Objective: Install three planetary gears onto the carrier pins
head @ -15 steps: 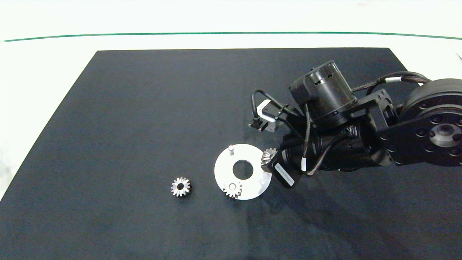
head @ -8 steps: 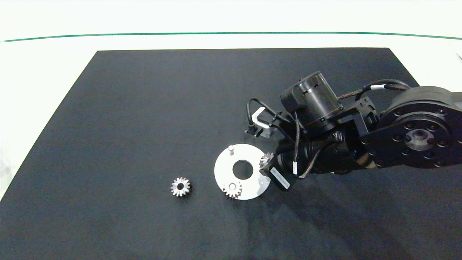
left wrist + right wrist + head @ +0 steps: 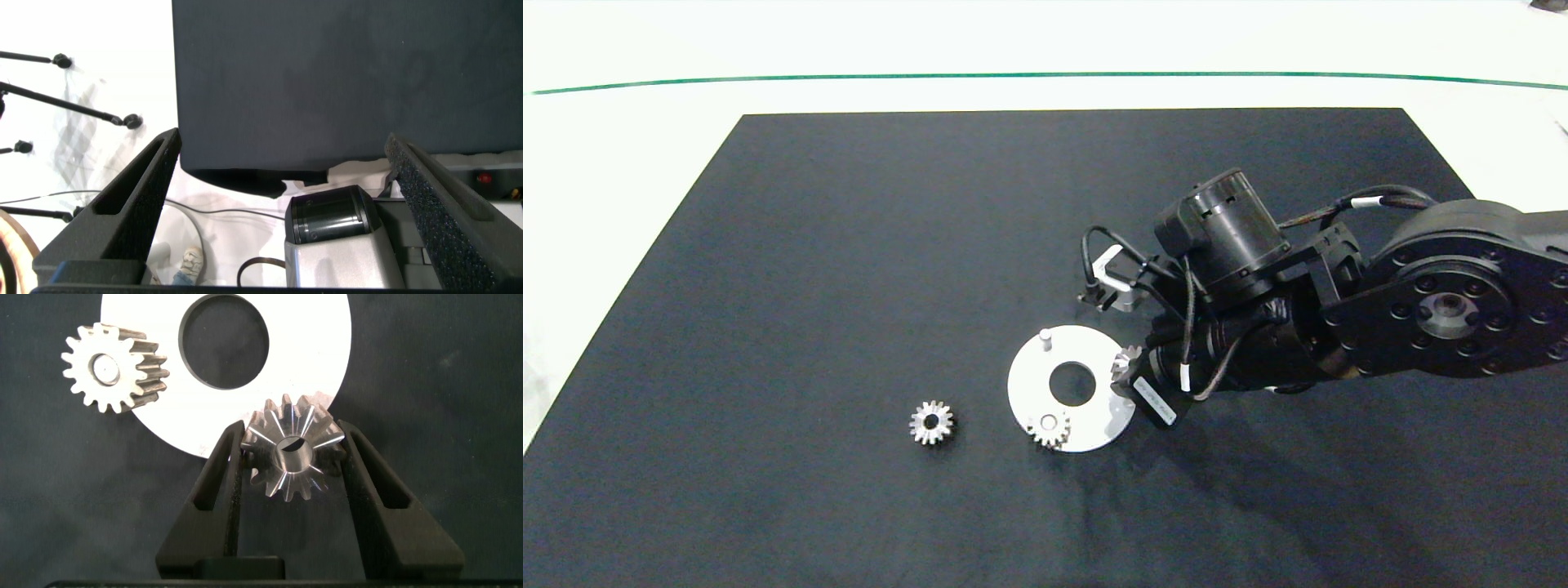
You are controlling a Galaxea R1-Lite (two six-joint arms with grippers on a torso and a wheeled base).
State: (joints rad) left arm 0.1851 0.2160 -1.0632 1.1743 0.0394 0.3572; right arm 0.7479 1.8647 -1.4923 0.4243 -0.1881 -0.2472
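A white disc lies on the dark mat. One planetary gear sits on a carrier pin at the disc's near edge, also seen as the gear beside the disc. A bare carrier pin stands at the disc's far edge. My right gripper is shut on a second gear, tilted, over the disc's right rim. Any pin beneath it is hidden. A third gear lies loose on the mat left of the disc. My left gripper is open, off the table.
The black mat covers most of the white table, with a green line beyond its far edge. The right arm reaches in from the right over the mat. The left wrist view shows the mat's edge, cables and a grey cylinder.
The right arm has shifted a little to the left and dropped lower, carrying the held gear slightly closer onto the disc's right rim. The other gears and the disc have not moved.
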